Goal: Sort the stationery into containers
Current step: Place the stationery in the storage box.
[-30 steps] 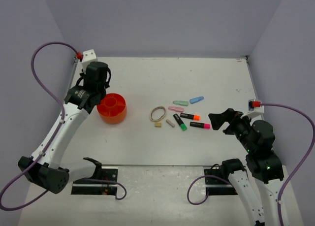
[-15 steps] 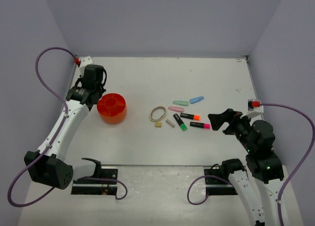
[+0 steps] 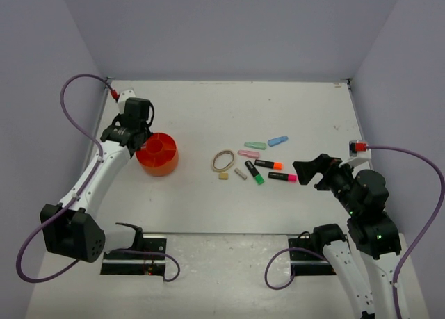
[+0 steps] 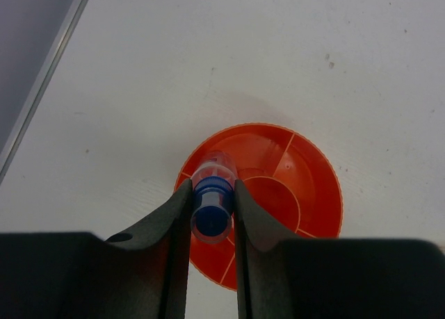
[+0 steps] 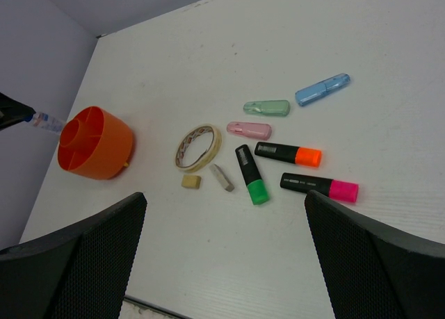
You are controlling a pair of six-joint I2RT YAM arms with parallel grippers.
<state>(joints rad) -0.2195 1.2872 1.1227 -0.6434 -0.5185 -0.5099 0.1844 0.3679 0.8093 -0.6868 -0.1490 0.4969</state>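
Note:
My left gripper (image 4: 212, 194) is shut on the blue-capped bottle (image 4: 212, 208) and holds it over the left rim of the round orange tub (image 4: 316, 194), which shows its inner dividers. In the top view the tub (image 3: 158, 158) sits left of centre, the left gripper (image 3: 134, 137) at its far-left edge. The bottle (image 5: 47, 121) also shows in the right wrist view beside the tub (image 5: 97, 152). My right gripper (image 3: 311, 168) is open and empty, right of the stationery: green (image 5: 250, 173), orange (image 5: 288, 153) and pink (image 5: 319, 186) highlighters, green (image 5: 267, 108), pink (image 5: 249, 130) and blue (image 5: 322, 90) bars, band ring (image 5: 198, 146), tan cube (image 5: 191, 182).
A small grey stick (image 5: 222, 178) lies between the tan cube and the green highlighter. Purple walls close the table on the left, far and right sides. Both arms' cables loop out at the table's sides.
My left arm has moved down toward the tub's rim with the bottle. The right arm and the loose stationery have not moved.

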